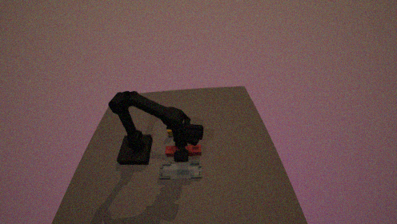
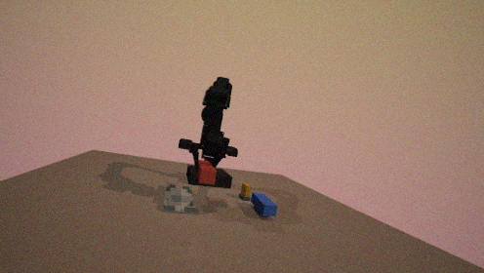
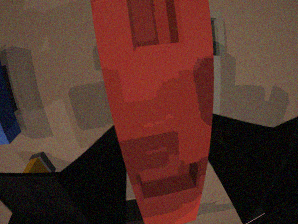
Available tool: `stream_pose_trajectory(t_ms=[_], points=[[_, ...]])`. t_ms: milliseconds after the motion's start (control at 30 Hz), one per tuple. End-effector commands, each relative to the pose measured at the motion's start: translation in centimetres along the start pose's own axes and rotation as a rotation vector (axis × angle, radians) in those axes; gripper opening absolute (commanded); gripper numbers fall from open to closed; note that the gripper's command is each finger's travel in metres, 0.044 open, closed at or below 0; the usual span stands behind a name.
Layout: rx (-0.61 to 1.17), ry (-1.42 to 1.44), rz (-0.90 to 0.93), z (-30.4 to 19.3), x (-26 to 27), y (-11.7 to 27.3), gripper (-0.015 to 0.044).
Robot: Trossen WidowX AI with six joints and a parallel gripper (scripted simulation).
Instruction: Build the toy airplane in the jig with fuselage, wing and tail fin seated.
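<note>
Red fuselage held aloft

The gripper point(image 1: 181, 155) point(image 2: 207, 168) point(image 3: 156, 121), partly open, grips the fuselage point(image 1: 194, 150) point(image 2: 207, 173) point(image 3: 160, 100) above the table point(image 1: 240, 160) point(image 2: 146, 234) point(image 3: 255, 50), near the grey jig point(image 1: 181, 172) point(image 2: 180, 199) point(image 3: 217, 75). The blue block point(image 2: 263, 205) point(image 3: 7, 110) and yellow piece point(image 1: 170, 132) point(image 2: 246, 190) point(image 3: 36, 164) lie apart from the jig.
</note>
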State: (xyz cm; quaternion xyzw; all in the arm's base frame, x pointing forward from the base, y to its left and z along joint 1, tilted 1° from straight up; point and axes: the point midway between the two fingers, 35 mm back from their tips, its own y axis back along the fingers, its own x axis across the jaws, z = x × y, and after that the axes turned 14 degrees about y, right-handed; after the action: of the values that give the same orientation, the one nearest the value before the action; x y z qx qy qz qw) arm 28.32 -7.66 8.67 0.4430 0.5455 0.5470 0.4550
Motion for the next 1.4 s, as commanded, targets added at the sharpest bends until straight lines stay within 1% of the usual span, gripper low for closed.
stream_pose_trajectory(t_ms=[0,733,967,1000,1367], points=[[0.008,-0.005,-0.002,-0.5,-1.0,-0.6,0.0000],[0.010,-0.044,-0.002,-3.9,-6.4,-3.3,0.0000],[0.010,-0.044,-0.002,-3.9,-6.4,-3.3,0.0184],[0.010,-0.044,-0.002,-3.9,-6.4,-3.3,0.0195],[0.010,-0.044,-0.002,-3.9,-6.4,-3.3,0.0195]])
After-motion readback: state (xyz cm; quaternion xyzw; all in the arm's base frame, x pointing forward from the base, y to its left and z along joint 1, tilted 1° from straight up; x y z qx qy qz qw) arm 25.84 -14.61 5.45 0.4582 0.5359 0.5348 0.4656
